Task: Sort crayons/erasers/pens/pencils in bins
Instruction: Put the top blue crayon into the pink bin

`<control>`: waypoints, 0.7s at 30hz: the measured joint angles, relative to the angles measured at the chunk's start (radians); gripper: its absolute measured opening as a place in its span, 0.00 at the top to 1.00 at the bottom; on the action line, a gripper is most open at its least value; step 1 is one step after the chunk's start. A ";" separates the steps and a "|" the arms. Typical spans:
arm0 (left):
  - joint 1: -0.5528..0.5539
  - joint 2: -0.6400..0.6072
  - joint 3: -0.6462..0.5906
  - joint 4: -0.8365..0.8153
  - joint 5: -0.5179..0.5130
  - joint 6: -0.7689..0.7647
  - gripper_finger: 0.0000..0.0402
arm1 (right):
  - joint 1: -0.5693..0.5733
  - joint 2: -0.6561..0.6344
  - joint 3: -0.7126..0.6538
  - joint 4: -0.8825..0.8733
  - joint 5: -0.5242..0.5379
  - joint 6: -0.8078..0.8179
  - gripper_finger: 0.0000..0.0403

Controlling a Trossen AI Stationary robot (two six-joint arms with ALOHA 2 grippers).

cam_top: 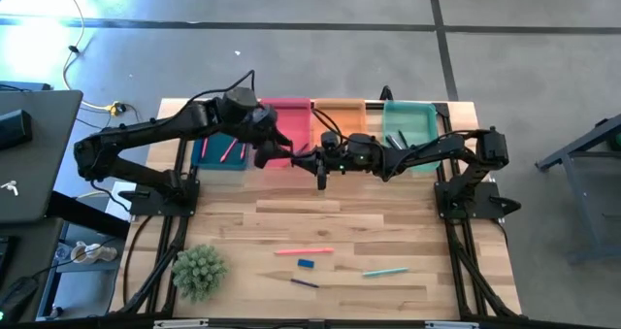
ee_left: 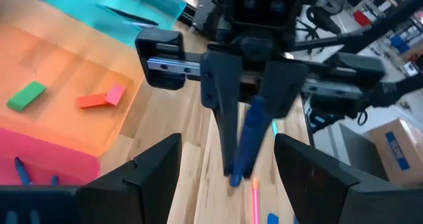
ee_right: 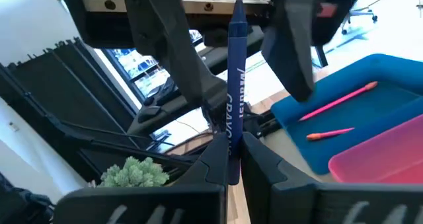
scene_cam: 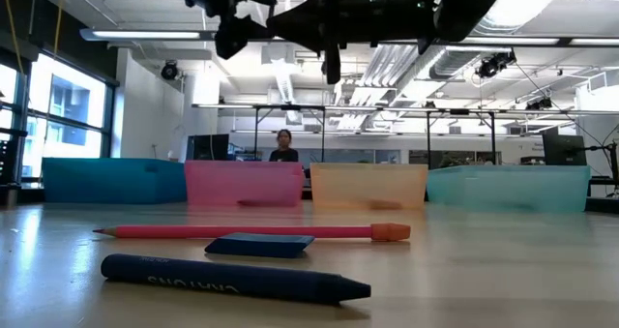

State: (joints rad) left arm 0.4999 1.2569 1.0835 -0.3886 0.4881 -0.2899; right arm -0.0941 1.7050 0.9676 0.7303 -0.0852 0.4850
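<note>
Our right gripper (ee_right: 232,159) pinches a blue crayon (ee_right: 235,85) well above the table. It looks light, stiff and snappable. Our left gripper (ee_left: 225,178) waits wide apart.

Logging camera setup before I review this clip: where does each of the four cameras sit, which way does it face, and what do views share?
High: overhead, straight down; both arms meet by the bins.
Low: table height, facing the bins; arms dark overhead, a blue crayon nearest.
Left wrist: past the open left gripper at the right gripper holding a blue crayon.
Right wrist: past its own shut fingers gripping that crayon, the left gripper's fingers beyond.
Shared: both wrist views show the held crayon.
</note>
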 joint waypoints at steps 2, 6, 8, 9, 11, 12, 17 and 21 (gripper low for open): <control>0.000 0.020 0.000 0.026 -0.003 -0.017 0.43 | -0.002 0.000 0.000 -0.001 0.004 -0.002 0.98; 0.000 0.044 0.000 0.058 -0.002 -0.022 0.49 | -0.002 0.000 0.000 -0.002 0.004 -0.005 0.98; 0.000 0.051 0.000 0.058 -0.002 -0.022 0.54 | -0.003 0.000 0.000 -0.002 0.004 -0.005 0.98; 0.000 0.054 0.000 0.058 -0.002 -0.021 0.56 | -0.003 0.000 0.000 -0.004 0.004 -0.005 0.98; 0.000 0.055 0.000 0.058 0.001 -0.013 0.62 | -0.003 0.000 0.000 -0.009 0.006 -0.005 0.98; 0.000 0.055 0.000 0.058 0.002 -0.009 0.64 | -0.003 0.000 0.000 -0.012 0.007 -0.005 0.98; 0.000 0.055 0.000 0.058 0.003 0.013 0.76 | -0.004 0.000 0.000 -0.024 0.012 -0.005 0.98; 0.000 0.055 0.000 0.058 0.004 0.013 0.83 | -0.005 0.000 0.000 -0.042 0.014 -0.004 0.98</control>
State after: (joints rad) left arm 0.5003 1.3121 1.0832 -0.3305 0.4918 -0.2770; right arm -0.0986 1.7050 0.9676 0.6879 -0.0715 0.4808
